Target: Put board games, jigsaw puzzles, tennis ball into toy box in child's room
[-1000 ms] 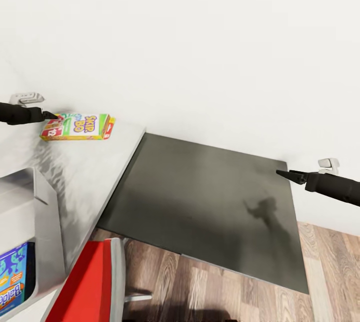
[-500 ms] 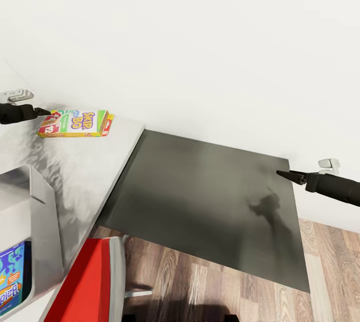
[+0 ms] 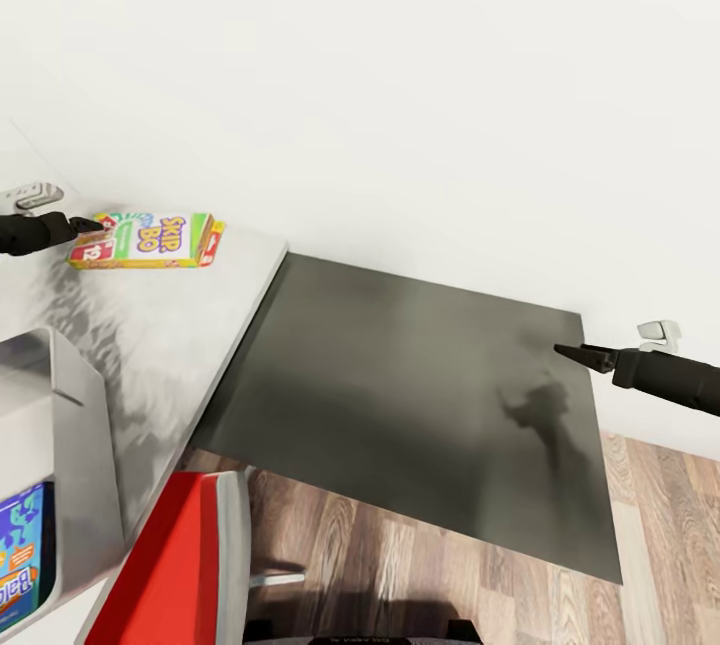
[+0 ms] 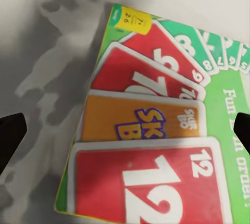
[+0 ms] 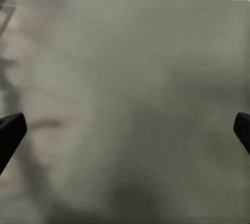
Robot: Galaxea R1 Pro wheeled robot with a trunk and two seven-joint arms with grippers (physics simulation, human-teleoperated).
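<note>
White walls are backing a pale grey bench [image 3: 180, 325] where the green, red-carded Skip-Bo board game box [image 3: 145, 241] is lying flat. Left end effector [image 3: 92, 224], fingers spread, is hovering beside it; closing on the box looks next.

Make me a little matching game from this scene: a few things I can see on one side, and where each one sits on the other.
Things:
1. Skip-Bo game box
2. left tool
3. right tool
4. red chair

Places:
A. above the dark mat
B. flat on the silver table
C. on the wooden floor, beside the table
D. at the game box's end

Pairs: 1-B, 2-D, 3-A, 4-C
</note>
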